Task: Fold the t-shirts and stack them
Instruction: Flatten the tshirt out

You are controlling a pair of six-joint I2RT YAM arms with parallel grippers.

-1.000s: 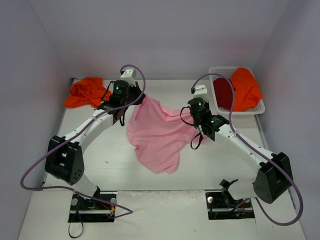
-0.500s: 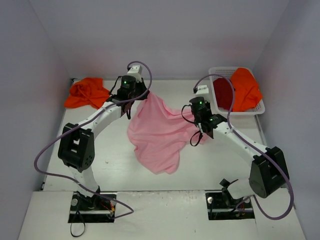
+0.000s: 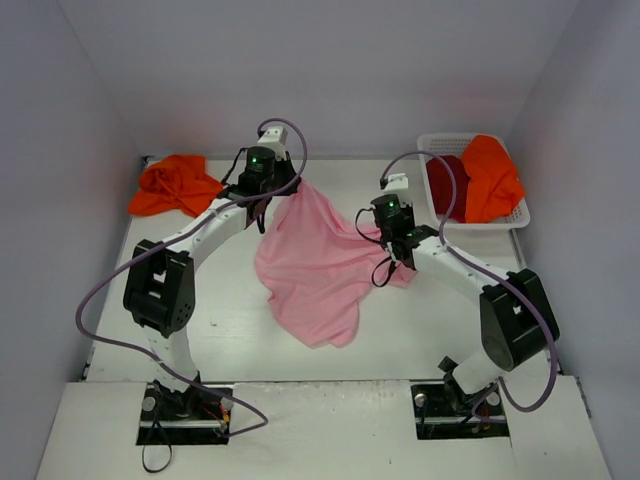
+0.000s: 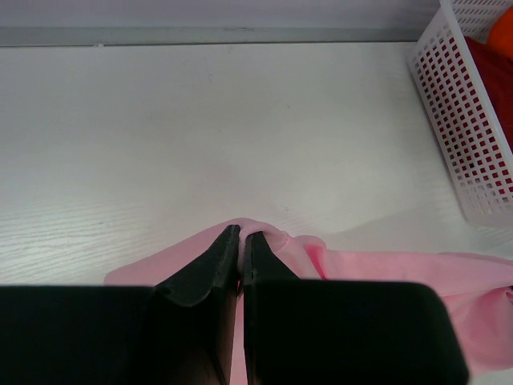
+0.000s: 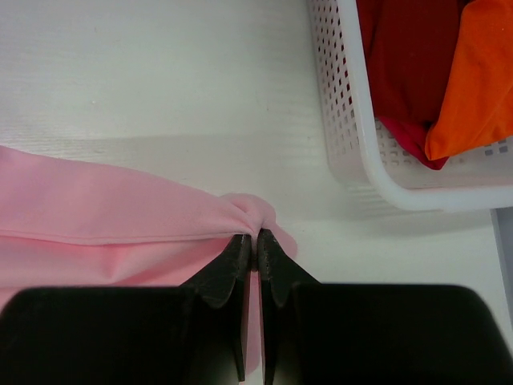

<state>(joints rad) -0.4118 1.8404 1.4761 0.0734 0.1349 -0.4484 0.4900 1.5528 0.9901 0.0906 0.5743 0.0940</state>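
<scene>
The light pink t-shirt (image 3: 315, 270) hangs and drapes between both grippers over the table's middle. My left gripper (image 3: 290, 187) is shut on its far left corner; the left wrist view shows the pink cloth (image 4: 361, 269) pinched at the gripper (image 4: 241, 233). My right gripper (image 3: 398, 258) is shut on its right edge; the right wrist view shows the cloth (image 5: 120, 208) bunched at the gripper (image 5: 256, 237). One orange t-shirt (image 3: 172, 186) lies crumpled at the far left. Another orange t-shirt (image 3: 493, 175) and the dark red t-shirt (image 3: 447, 185) lie in the basket.
The white latticed basket (image 3: 522, 214) stands at the far right corner, close to my right arm; it shows in the left wrist view (image 4: 469, 120) and right wrist view (image 5: 353, 136). Grey walls enclose the table on three sides.
Both grippers have moved with the pink shirt held, the left one further back and right, the right one slightly left. The shirt's top edge is pulled farther back.
</scene>
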